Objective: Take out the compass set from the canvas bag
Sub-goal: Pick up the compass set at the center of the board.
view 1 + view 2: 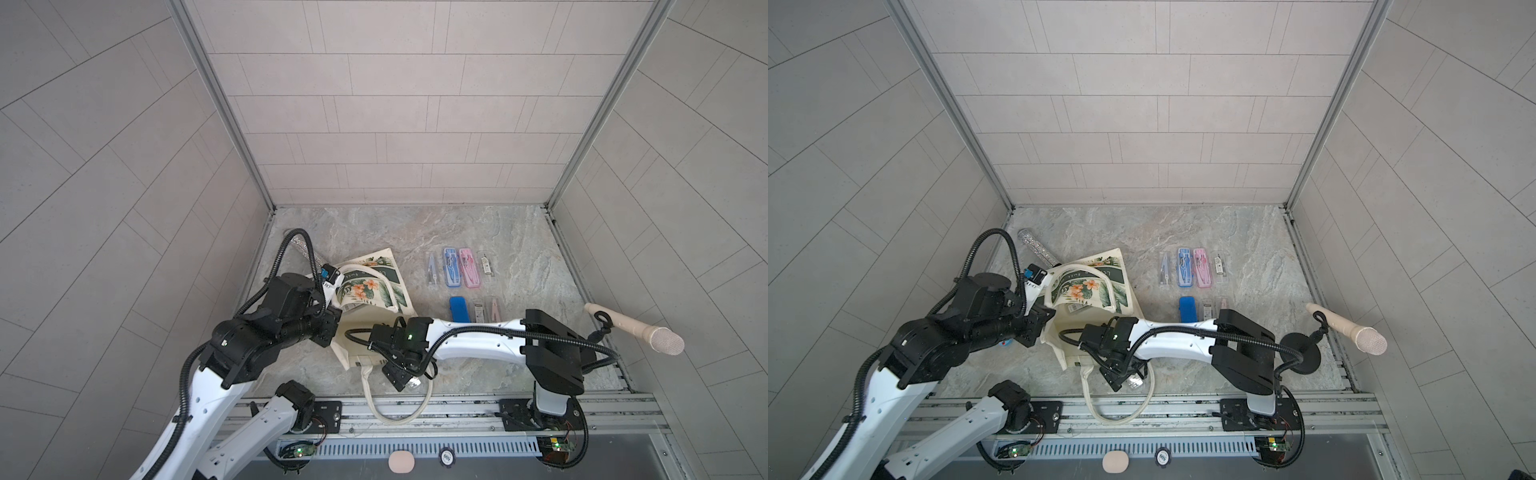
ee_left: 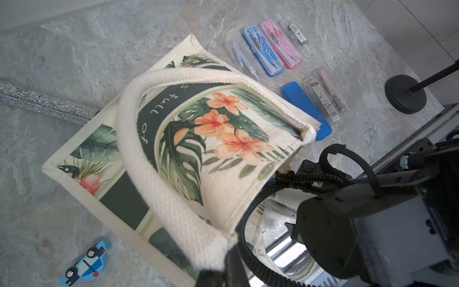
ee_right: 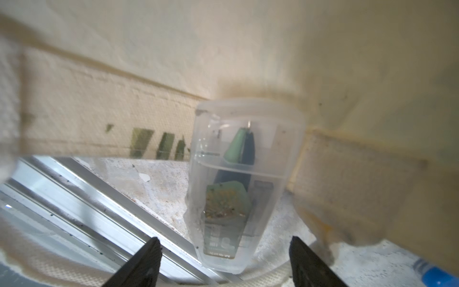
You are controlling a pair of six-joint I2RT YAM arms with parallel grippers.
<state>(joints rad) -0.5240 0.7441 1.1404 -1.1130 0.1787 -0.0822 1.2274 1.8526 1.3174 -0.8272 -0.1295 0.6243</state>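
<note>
The canvas bag lies in the middle of the table, print side up. Its cream loop handle arches over the print. My left gripper is shut on the bag where handle and rim meet and holds that edge raised. A compass set in a clear case, green compass inside, pokes out of the bag's mouth and rests on the table. My right gripper is open at the mouth, one finger on each side of the case's near end, not touching it.
Several compass cases and a blue case lie in rows to the right of the bag. A microphone on a stand is at the far right and a glitter stick at the back left. A toy car sits beside the bag. A metal rail runs along the front.
</note>
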